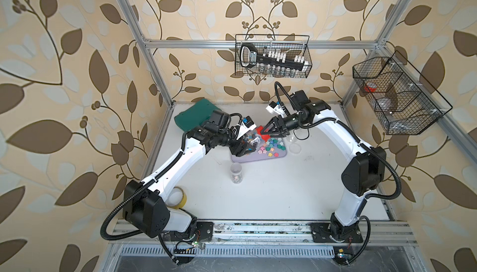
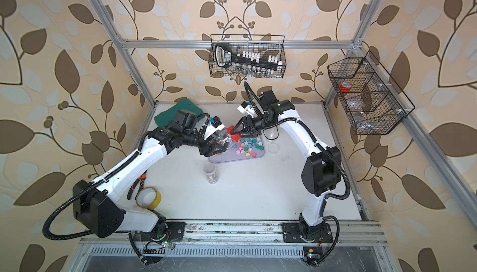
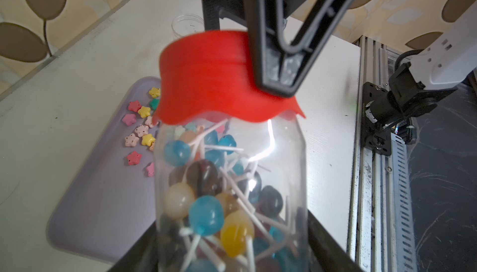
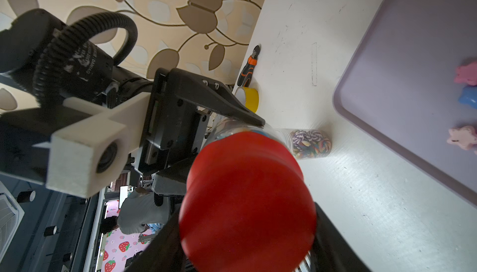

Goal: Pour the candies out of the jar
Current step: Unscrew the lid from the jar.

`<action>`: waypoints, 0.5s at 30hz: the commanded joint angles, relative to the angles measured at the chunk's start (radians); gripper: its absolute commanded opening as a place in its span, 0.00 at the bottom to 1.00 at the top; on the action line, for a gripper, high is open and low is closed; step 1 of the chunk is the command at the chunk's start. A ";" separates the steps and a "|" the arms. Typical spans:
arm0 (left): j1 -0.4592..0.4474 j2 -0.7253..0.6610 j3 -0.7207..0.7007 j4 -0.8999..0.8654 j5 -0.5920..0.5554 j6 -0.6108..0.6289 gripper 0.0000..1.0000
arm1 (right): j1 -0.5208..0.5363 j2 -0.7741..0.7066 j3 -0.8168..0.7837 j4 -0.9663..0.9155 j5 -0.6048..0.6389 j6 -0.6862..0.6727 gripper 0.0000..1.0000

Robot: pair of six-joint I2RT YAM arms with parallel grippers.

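My left gripper point(image 1: 245, 148) point(image 3: 232, 245) is shut on a clear jar point(image 1: 248, 139) point(image 2: 224, 140) point(image 3: 232, 180), which it holds tilted above a lavender tray point(image 1: 258, 159) point(image 3: 103, 206). The jar is full of ball lollipop candies point(image 3: 206, 214) on white sticks and carries a red lid point(image 1: 261, 131) point(image 3: 214, 77) point(image 4: 247, 193). My right gripper point(image 1: 263, 133) point(image 3: 281, 77) point(image 4: 247, 232) has a finger pressed on each side of that lid. Several pastel star-shaped candies point(image 1: 271, 148) point(image 2: 247, 147) point(image 3: 139, 128) lie loose on the tray.
A second clear jar point(image 1: 236, 172) point(image 4: 309, 144) of striped swirl sweets stands upright in front of the tray. An empty clear jar point(image 1: 293, 137) and its lid point(image 1: 295, 148) sit right of the tray. Yellow tape point(image 2: 149, 197), pliers point(image 4: 249, 66) and a green cloth point(image 1: 196, 114) lie on the left.
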 commanded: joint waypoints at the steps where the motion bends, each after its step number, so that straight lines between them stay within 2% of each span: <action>1: -0.006 -0.054 0.010 0.068 0.056 0.002 0.54 | 0.002 -0.004 0.025 -0.022 -0.005 -0.042 0.53; 3: -0.006 -0.057 0.007 0.077 0.065 -0.008 0.54 | 0.002 -0.009 0.027 -0.021 -0.001 -0.058 0.49; 5: -0.006 -0.059 0.000 0.094 0.085 -0.023 0.49 | 0.002 -0.016 0.026 -0.019 -0.007 -0.085 0.46; 11: -0.003 -0.036 0.009 0.137 0.148 -0.060 0.48 | 0.001 -0.048 -0.016 0.028 0.000 -0.139 0.36; 15: -0.001 -0.020 0.019 0.149 0.191 -0.076 0.47 | 0.001 -0.054 -0.040 0.038 -0.017 -0.182 0.32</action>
